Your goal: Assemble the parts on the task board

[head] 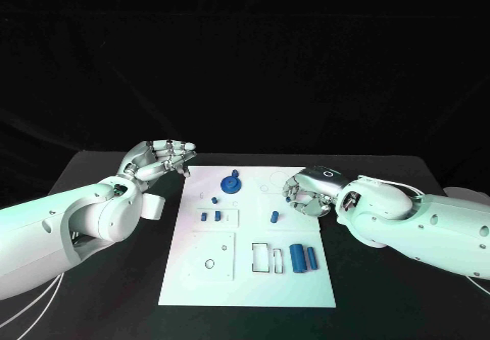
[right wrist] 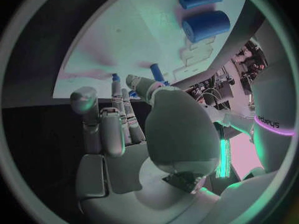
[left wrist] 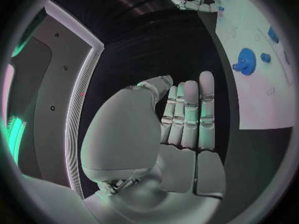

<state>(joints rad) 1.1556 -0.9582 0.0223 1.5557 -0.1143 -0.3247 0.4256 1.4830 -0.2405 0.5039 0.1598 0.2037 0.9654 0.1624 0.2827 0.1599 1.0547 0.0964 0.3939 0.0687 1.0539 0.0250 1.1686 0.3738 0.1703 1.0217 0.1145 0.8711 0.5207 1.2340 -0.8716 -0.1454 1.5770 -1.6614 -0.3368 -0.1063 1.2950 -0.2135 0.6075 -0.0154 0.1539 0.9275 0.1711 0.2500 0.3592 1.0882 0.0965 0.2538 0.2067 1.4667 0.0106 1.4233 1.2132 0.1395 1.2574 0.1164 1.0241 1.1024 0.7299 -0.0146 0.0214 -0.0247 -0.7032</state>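
Left hand [head: 163, 159]: released, fingers apart, just beside the task board [head: 194, 283].
Right hand [head: 306, 191]: fingers curled, nothing visibly grasped; small blue part [head: 275, 215] near its fingers.

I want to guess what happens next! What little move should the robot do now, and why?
Probably the right hand should reach a little further in and down toward the small upright blue peg. That hand hovers at the task board's right edge holding nothing, and the peg is the nearest part to it. The left hand is off the board, also holding nothing.
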